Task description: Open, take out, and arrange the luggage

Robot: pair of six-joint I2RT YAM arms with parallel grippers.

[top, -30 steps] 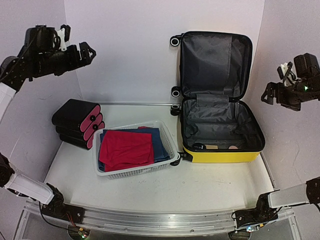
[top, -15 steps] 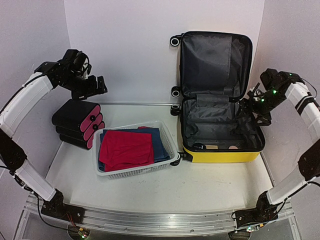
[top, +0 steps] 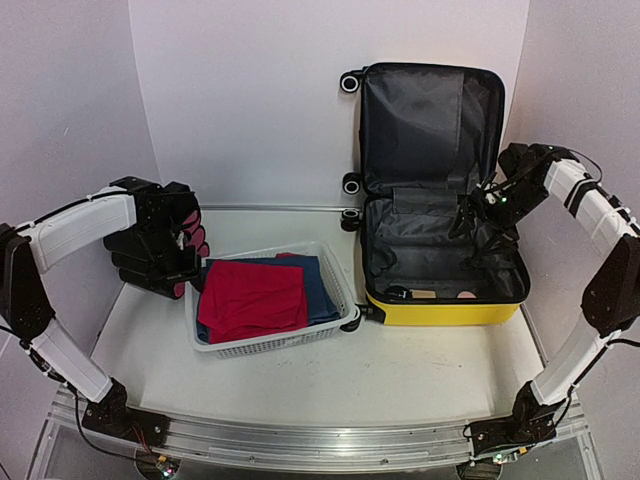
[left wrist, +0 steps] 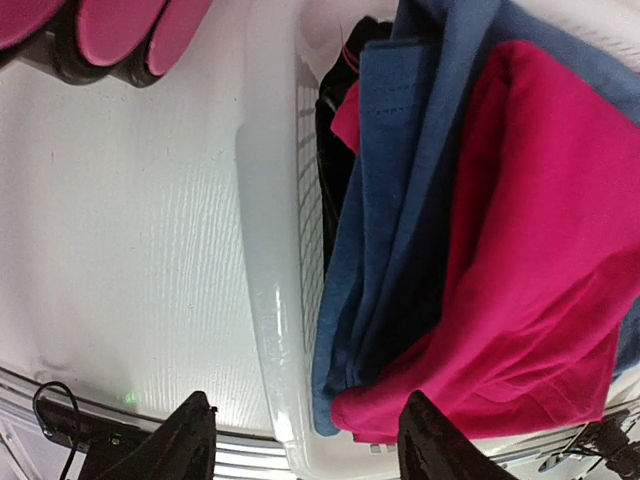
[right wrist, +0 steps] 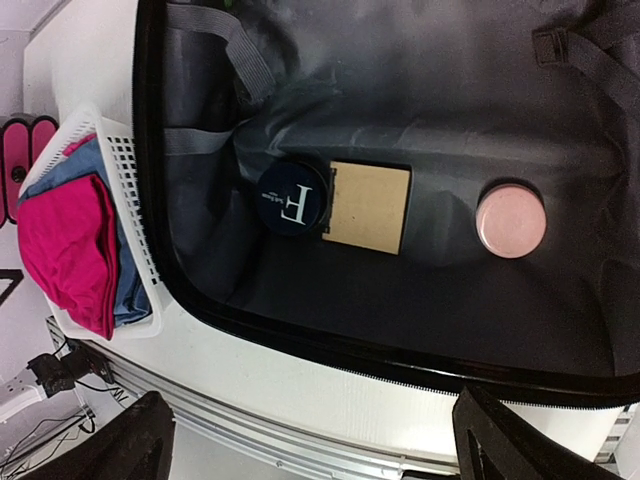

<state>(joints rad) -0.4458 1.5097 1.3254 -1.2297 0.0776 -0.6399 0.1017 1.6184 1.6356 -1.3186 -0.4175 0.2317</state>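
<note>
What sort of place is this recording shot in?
Probably a lab test cell: plain white walls box in a white table, a metal rail lines its near edge, and staged props, the luggage and a basket, sit on it.

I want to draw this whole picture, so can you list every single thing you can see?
suitcase: one, yellow with grey lining, open, right side of the table
tin: one, dark blue, round, inside the suitcase
card: one, tan, next to the tin
pink lid: one, round, inside the suitcase, apart from the card
basket: one, white, left of the suitcase
red cloth: one, on top in the basket
blue cloth: one, under the red cloth
cases: three, black with pink ends, stacked, far left
table: one, white
left claw: one, black, open, over the basket's edge
right claw: one, black, open, over the suitcase
</note>
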